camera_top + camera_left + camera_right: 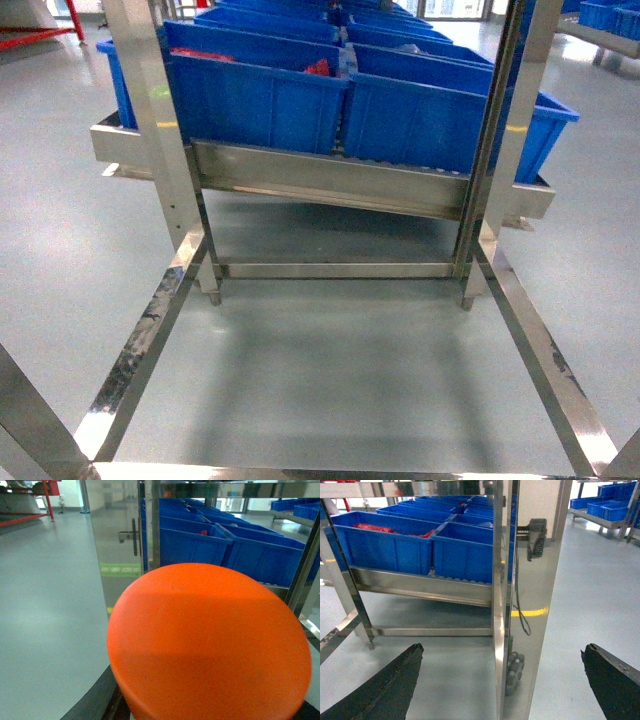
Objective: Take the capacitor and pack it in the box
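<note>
A big round orange capacitor point(210, 645) fills most of the left wrist view, right in front of the camera and off the floor. My left gripper is shut on it; only one dark finger point(107, 697) shows at its lower left edge, the rest is hidden behind the orange body. My right gripper point(502, 650) stands open, its two black fingertips point(395, 680) far apart with nothing between them, facing a steel upright point(502, 605). The box is out of view in every frame. Neither gripper shows in the head view.
A steel rack point(330, 180) carries rows of blue plastic bins point(260, 95), some holding red parts point(318, 68). Its uprights point(160, 130) and floor rails point(140, 350) frame grey floor point(340, 380) ahead. More blue bins point(607, 502) stand on a rack at far right.
</note>
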`<state>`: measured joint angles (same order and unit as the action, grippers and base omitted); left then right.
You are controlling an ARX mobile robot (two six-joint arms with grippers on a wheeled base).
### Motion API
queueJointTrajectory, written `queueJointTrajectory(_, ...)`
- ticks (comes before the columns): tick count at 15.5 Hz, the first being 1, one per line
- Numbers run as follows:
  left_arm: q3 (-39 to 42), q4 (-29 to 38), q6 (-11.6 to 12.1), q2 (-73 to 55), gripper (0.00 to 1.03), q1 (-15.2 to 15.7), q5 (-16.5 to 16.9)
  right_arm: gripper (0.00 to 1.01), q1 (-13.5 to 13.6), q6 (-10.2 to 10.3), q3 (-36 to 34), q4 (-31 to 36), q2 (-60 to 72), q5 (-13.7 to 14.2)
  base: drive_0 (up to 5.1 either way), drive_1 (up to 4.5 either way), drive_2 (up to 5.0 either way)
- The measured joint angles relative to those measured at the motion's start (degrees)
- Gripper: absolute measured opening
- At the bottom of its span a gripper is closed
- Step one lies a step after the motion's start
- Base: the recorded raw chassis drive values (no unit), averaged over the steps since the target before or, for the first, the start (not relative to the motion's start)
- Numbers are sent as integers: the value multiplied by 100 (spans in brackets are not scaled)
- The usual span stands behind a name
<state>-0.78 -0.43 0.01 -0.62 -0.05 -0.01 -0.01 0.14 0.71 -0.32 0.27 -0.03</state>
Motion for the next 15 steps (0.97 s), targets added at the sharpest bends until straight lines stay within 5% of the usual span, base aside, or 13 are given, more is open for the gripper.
queueJointTrajectory(15,0,4,2,0,44,0,2,98,0,0,0,2,0,7,0,0,0)
